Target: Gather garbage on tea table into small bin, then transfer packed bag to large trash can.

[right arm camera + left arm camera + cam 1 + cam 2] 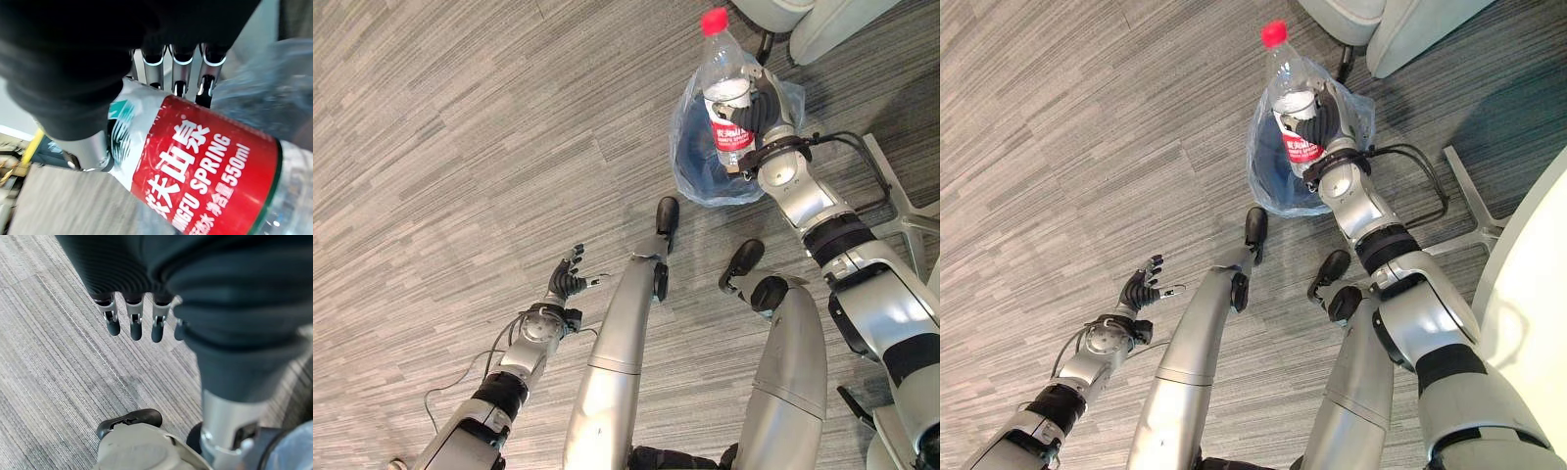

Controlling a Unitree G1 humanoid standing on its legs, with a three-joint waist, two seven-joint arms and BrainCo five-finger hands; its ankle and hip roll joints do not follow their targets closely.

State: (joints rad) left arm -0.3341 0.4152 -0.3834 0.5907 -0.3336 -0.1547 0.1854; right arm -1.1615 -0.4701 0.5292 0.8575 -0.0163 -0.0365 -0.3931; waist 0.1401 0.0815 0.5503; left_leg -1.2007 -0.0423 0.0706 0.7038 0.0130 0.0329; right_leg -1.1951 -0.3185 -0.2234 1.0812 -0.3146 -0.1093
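Note:
A clear plastic bottle (pixel 724 83) with a red cap and a red-and-white label is held tilted well over in my right hand (pixel 759 113), whose fingers curl round its middle. The bottle (pixel 195 166) sits against the palm in the right wrist view. It hangs directly above a small bin lined with a blue plastic bag (pixel 705 166) standing on the floor. My left hand (pixel 566 286) is low at the left, over bare carpet, fingers straight and spread, holding nothing; its fingers (pixel 134 323) hang loose in the left wrist view.
Grey striped carpet (pixel 460 147) covers the floor. A pale chair (pixel 813 24) stands behind the bin. A metal chair base leg (pixel 891 186) lies to the right of the bin. A white table edge (pixel 1533 294) runs along the right.

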